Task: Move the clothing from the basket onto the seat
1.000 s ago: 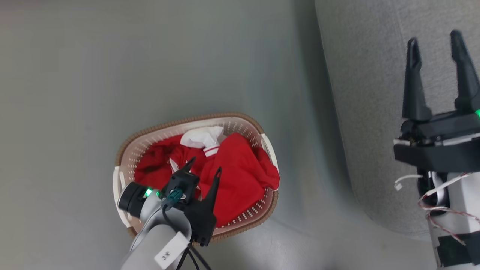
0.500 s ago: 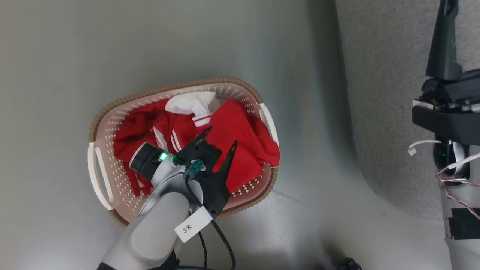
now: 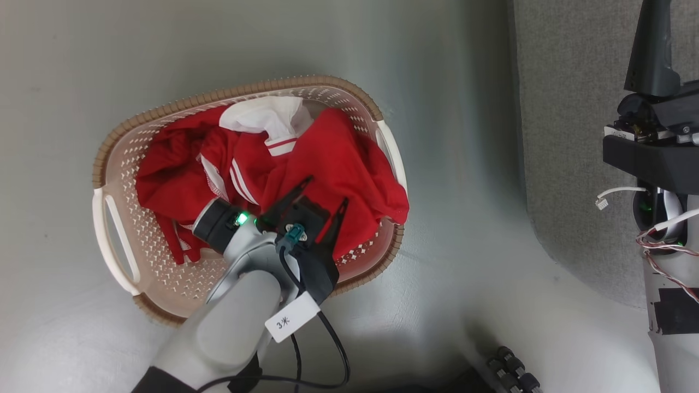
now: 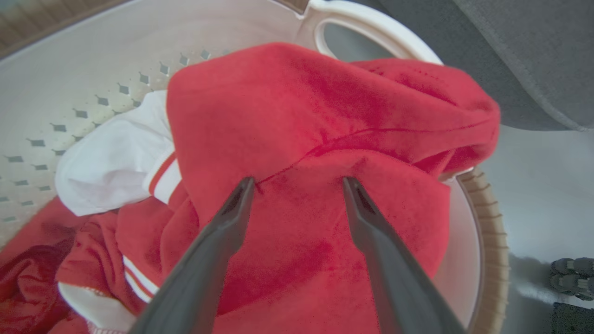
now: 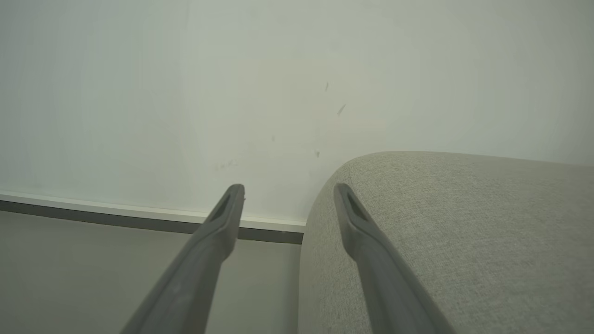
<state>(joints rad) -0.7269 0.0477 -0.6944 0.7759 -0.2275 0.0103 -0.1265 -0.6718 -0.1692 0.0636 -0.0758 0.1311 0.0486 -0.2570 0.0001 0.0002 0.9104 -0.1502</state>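
The cream basket [image 3: 116, 240] with a brown rim stands on the floor, left of the grey sofa [image 3: 573, 136]. Red clothing [image 3: 349, 158] with white stripes fills it, and a white panel [image 3: 262, 115] lies at the far side. My left gripper [image 3: 327, 189] is open just above the right-hand red garment. In the left wrist view the left gripper [image 4: 299, 181] has both tips at the red fabric [image 4: 325, 116], with nothing between them. My right gripper [image 5: 288, 187] is open beside the sofa's corner [image 5: 464, 232], holding nothing.
One red fold hangs over the basket's right rim [image 3: 401, 204] near the sofa. Dark rollers [image 3: 513, 368] sit on the floor at the bottom edge. In the right wrist view, a white wall with a dark baseboard [image 5: 116, 220] stands beyond the sofa.
The head camera has shifted, so the basket looks bigger and further left. My left gripper, still open, has come down closer to the red garment. The right fingertips now leave the top edge.
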